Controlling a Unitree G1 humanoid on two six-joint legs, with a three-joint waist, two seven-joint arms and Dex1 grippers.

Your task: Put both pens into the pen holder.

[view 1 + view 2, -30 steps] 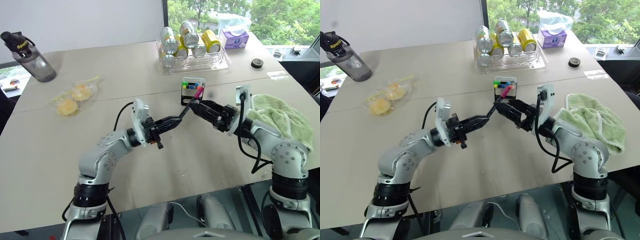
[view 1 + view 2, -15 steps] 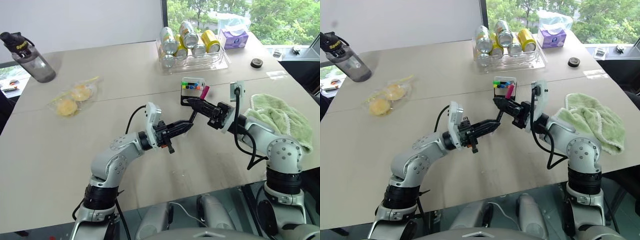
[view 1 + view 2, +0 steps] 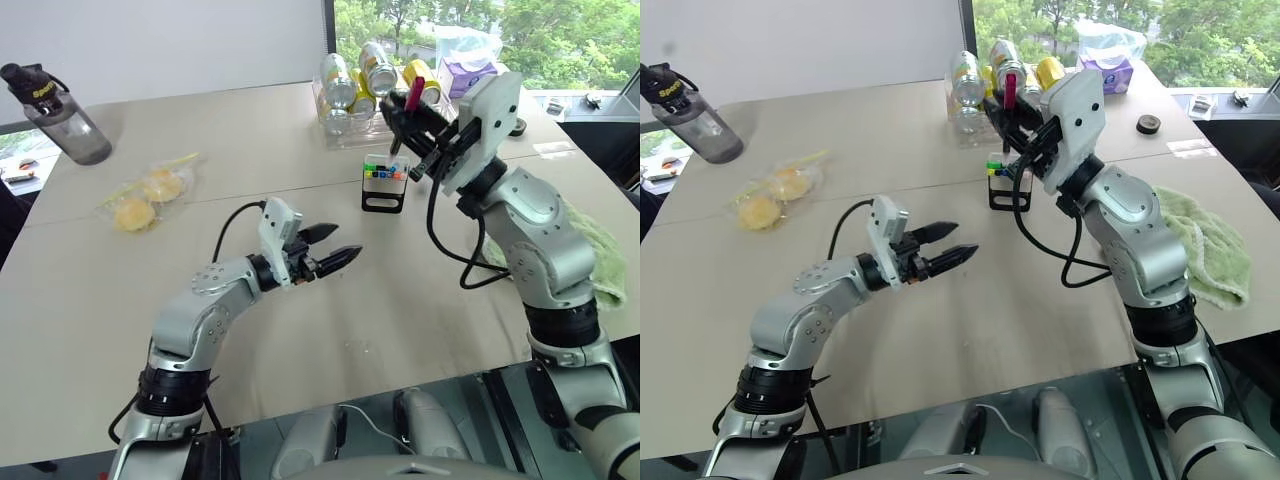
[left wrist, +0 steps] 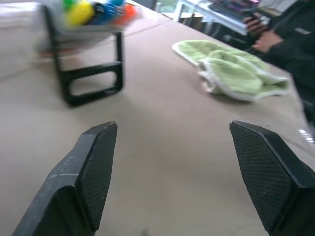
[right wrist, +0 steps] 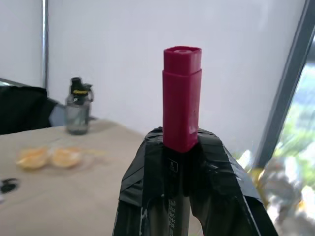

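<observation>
My right gripper (image 3: 408, 115) is raised above the table and shut on a black pen with a pink cap (image 3: 414, 93). The cap points up; in the right wrist view the pen (image 5: 182, 115) stands upright between the fingers. Just below and in front of it, the black pen holder (image 3: 385, 188) stands on the table. It has a white top and a row of coloured caps, some of them blue. My left gripper (image 3: 348, 238) hovers low over the table to the holder's near left. It is open and empty, and its fingers (image 4: 93, 162) face the holder (image 4: 88, 73).
A clear tray of drink cans (image 3: 340, 122) stands behind the holder. A green towel (image 3: 600, 250) lies at the right, a water bottle (image 3: 60, 110) at the far left and a bag of buns (image 3: 145, 195) left of centre. A person (image 4: 280, 34) sits beyond the towel.
The left gripper let go of the pen, opened and drew back. The right gripper shut on the pen, rolled it cap-up and lifted it to above the holder.
</observation>
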